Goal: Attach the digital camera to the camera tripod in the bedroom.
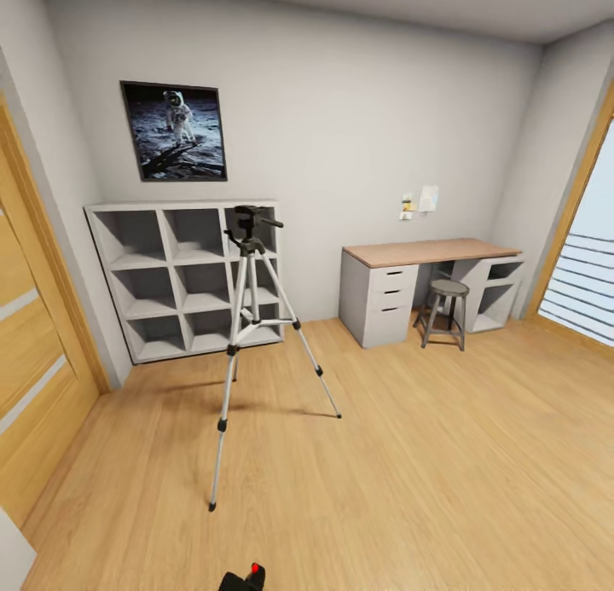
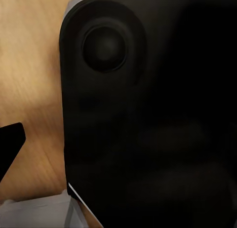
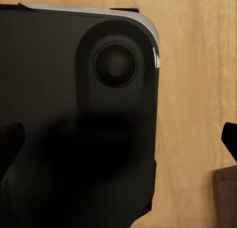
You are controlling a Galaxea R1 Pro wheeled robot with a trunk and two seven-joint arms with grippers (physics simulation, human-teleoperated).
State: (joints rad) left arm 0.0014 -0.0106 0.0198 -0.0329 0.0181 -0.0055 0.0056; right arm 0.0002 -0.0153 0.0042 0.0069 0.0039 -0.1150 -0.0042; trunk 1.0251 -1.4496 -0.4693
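Right tool spread wide: a dark fingertip at each edge of its wrist view, nothing gripped between them, pointed down past a glossy black body panel at plank floor. Left tool showing as one dark finger only, its partner lost against the same black panel, so cannot tell its spread. Nothing seen held there either.

Digital camera low at the near edge of the head view, red dot up, close in front of both tools and roughly midway between them. No telling which arm sits nearer, nor what it rests on.

Camera tripod well beyond the camera, almost straight ahead of the tools, long axis upright, legs splayed on the bedroom floor. Bare mounting head far higher than the camera, with the pan handle jutting toward the right tool's side. Judged from this: reach far short, so camera to be picked up first, then a drive forward and a lift to head height.

Nearest tripod leg slanting back toward the tools. Probably the one thing to catch on approach.

Farther off: white cube shelves just behind the tripod, astronaut poster above, wooden door out past the left tool, worktop with stool away on the right tool's side. Open floor between.
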